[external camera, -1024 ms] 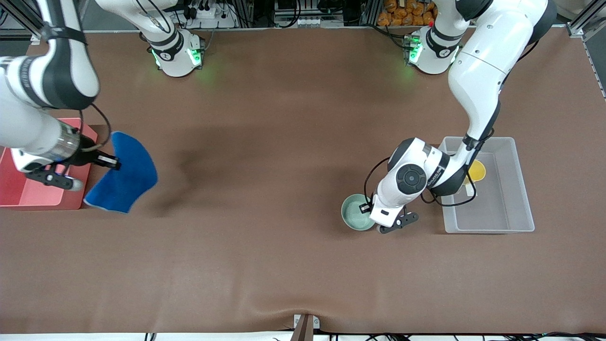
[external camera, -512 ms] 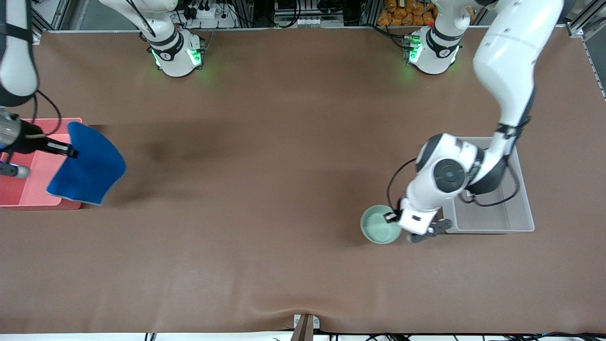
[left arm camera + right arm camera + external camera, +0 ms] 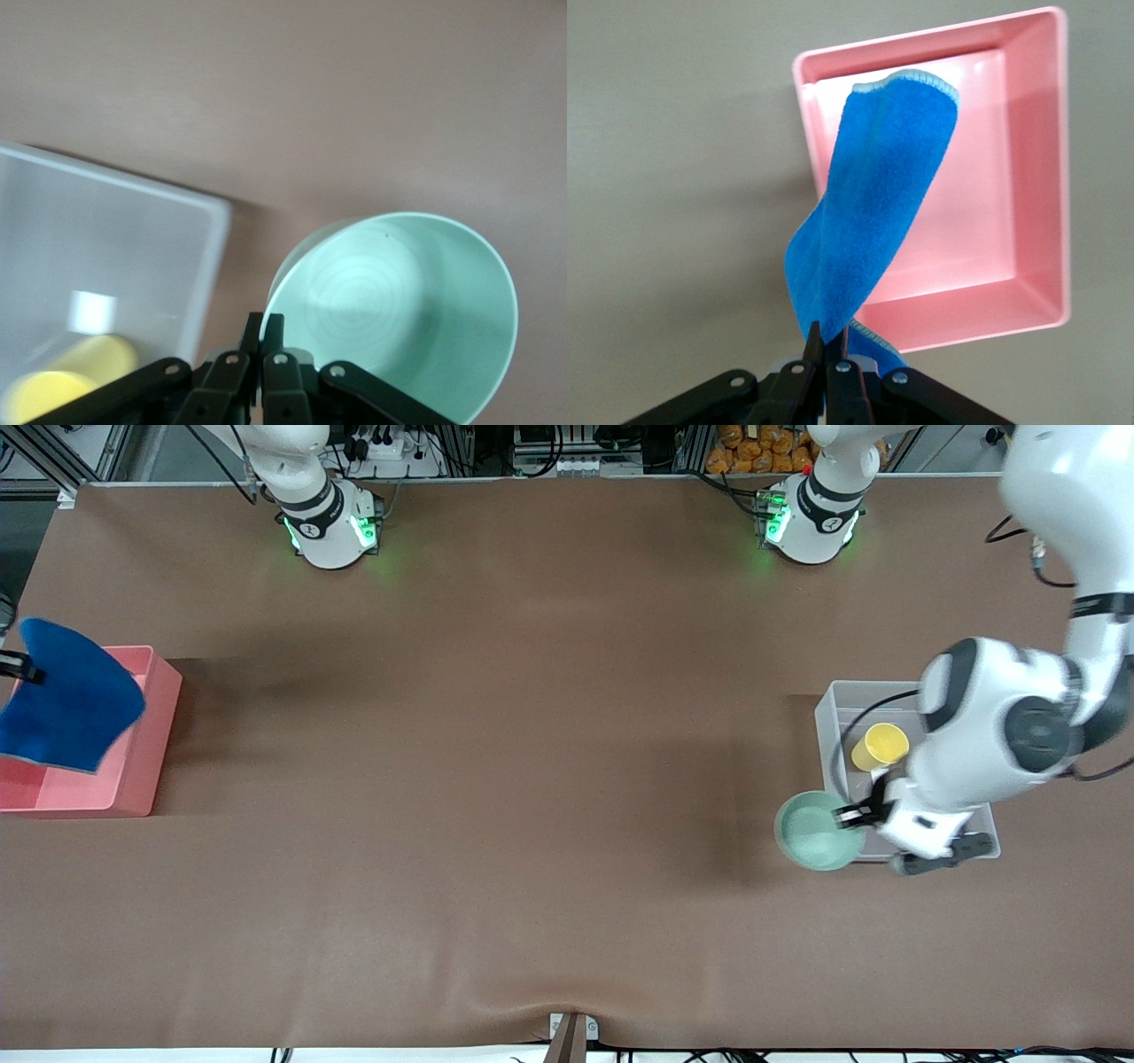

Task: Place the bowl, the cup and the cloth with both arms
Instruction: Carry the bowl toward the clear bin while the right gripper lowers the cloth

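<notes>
- A wide table covered in smooth brown sheet (image 3: 532,779) fills the scene, with the two arms' round green-lit bases along its upper edge in the front view and racks of cables and equipment above them.
- A shallow pink plastic tray (image 3: 133,779) sits at the right arm's end of the table; a clear rectangular plastic bin (image 3: 828,717) sits at the left arm's end.
- The right gripper (image 3: 826,347) is up in the air over the pink tray, its fingers pinched tight on one end of the bright blue soft cloth with thin pale edging (image 3: 66,704).
- The cloth hangs down from that pinch, draping over the tray's inside and its edge as seen in the right wrist view (image 3: 877,204).
- The left gripper (image 3: 262,332) is clamped on the rim of the small, glossy, pale mint green bowl (image 3: 817,831), fingers closed on the rim's edge.
- The bowl is held aloft over the brown surface, right at the corner of the clear bin that lies nearer the front camera; its hollow faces up (image 3: 399,310).
- The small plain yellow cup without a handle (image 3: 879,746) is inside the clear bin and stands upright, its open top showing.
- In the left wrist view the cup (image 3: 66,385) appears blurred through the bin's open top.
</notes>
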Tool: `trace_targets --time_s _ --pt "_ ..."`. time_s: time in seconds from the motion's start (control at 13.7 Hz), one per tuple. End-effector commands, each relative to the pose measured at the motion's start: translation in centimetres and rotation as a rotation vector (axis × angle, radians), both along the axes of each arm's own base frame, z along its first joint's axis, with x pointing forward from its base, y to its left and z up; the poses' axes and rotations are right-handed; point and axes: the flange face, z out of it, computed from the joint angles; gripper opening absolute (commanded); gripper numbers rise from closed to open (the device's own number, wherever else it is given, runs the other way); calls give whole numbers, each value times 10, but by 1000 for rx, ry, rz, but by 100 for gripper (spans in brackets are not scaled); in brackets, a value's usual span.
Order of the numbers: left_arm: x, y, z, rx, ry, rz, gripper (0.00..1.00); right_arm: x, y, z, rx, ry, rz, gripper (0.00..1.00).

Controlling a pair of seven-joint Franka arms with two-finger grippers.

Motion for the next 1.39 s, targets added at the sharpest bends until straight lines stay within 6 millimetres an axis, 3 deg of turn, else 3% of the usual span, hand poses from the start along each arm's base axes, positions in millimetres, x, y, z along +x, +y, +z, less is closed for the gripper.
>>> trace_targets --time_s 0.0,0.07,0.22,0.37,0.51,0.59,0.73,0.8,1.02,1.1,1.24,1.32 --pt "-17 68 10 -31 52 -68 0 -2 -33 16 -50 -13 49 0" --pt "-19 93 8 -32 65 -91 0 -4 -47 7 -62 -19 59 0" --pt "-28 141 2 -40 81 -142 0 0 -71 -33 -58 -10 80 0" --pt "-35 180 -12 -61 93 -166 0 12 -79 -73 -54 -1 87 0" --pt "-39 189 -29 -70 110 -167 0 19 -84 -115 -43 17 90 0" --pt "-41 204 -39 -80 110 -151 0 20 -87 -136 -31 27 84 0" --pt "-41 218 -55 -99 82 -173 0 21 -96 -167 -28 24 75 0" --pt "-40 218 -62 -106 71 -176 0 21 -97 -178 -27 25 77 0" --pt "-35 217 -86 -127 33 -172 0 20 -99 -182 -24 30 78 1" --pt "-35 213 -94 -133 20 -173 0 20 -99 -182 -24 30 81 24" --pt "-37 209 -108 -133 13 -179 0 18 -101 -181 -19 29 110 87" --pt "-38 211 -117 -133 15 -181 0 16 -104 -181 -15 28 113 100"
